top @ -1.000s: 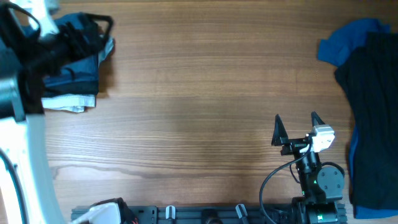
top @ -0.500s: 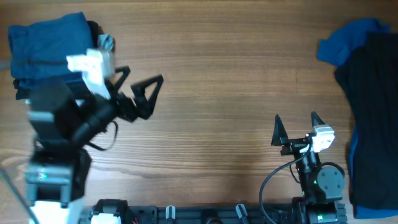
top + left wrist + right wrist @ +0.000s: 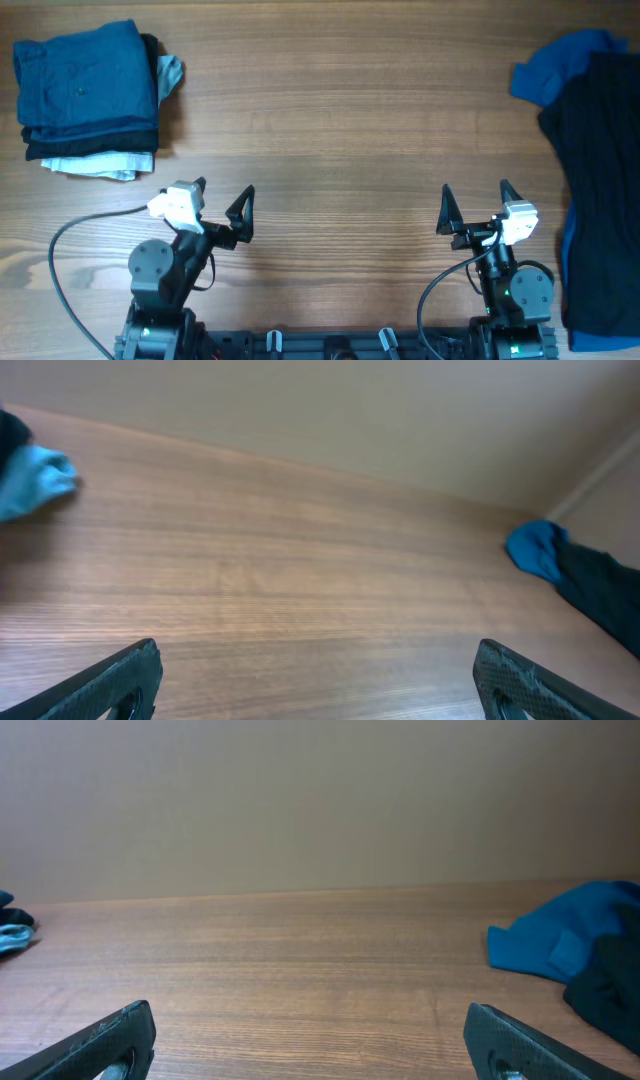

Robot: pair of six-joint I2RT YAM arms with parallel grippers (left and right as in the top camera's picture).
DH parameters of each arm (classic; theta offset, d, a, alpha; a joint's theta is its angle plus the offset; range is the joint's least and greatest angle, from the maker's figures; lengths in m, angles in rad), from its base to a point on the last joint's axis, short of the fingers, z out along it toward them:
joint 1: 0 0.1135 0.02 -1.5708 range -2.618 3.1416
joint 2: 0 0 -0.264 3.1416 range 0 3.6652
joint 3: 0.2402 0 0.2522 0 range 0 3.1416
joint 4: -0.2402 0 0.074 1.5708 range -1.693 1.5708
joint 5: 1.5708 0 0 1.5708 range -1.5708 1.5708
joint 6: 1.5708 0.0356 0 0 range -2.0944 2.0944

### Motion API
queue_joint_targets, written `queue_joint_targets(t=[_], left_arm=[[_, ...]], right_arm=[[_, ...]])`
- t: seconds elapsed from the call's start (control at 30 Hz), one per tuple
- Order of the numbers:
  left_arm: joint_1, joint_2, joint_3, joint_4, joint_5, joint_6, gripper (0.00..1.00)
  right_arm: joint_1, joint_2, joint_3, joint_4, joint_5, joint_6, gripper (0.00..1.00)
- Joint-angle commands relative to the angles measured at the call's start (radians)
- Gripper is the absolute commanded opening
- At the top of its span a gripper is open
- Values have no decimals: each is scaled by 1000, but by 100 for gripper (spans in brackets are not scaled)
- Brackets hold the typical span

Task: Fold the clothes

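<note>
Stack of folded clothes (image 3: 88, 95), dark blue over black and pale layers, sits at the wooden table's (image 3: 350, 120) far left corner. Left gripper (image 3: 222, 192) and right gripper (image 3: 476, 190) stand near the front edge, jaws spread wide, empty. Unfolded blue and black garments (image 3: 600, 170) lie heaped at the right edge.

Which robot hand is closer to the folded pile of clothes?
Left. The left gripper is close to the folded pile, on its near side; the right gripper is far across the table, by the unfolded clothes.

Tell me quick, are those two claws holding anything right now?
Left gripper: open, holding nothing.
Right gripper: open, holding nothing.
</note>
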Motion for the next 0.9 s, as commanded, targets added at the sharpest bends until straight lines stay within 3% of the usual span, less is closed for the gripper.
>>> queue_joint_targets(t=[0.0, 0.3, 0.53, 0.63, 0.87], left_arm=[[-5, -81, -36, 0, -105, 2, 100], [-5, -214, -135, -19, -142, 2, 100], [-5, -228, -135, -112, -196, 7, 100], [-5, -260, -135, -111, -198, 60, 100], [-3, -352, -135, -111, -198, 59, 100]], right_arm=[[-2, -11, -2, 3, -16, 14, 100], [-2, -11, -2, 3, -16, 15, 100], [-2, -11, -2, 3, -16, 15, 100], [-2, -11, -2, 3, -16, 15, 100], [-2, -11, -2, 3, -16, 15, 100]])
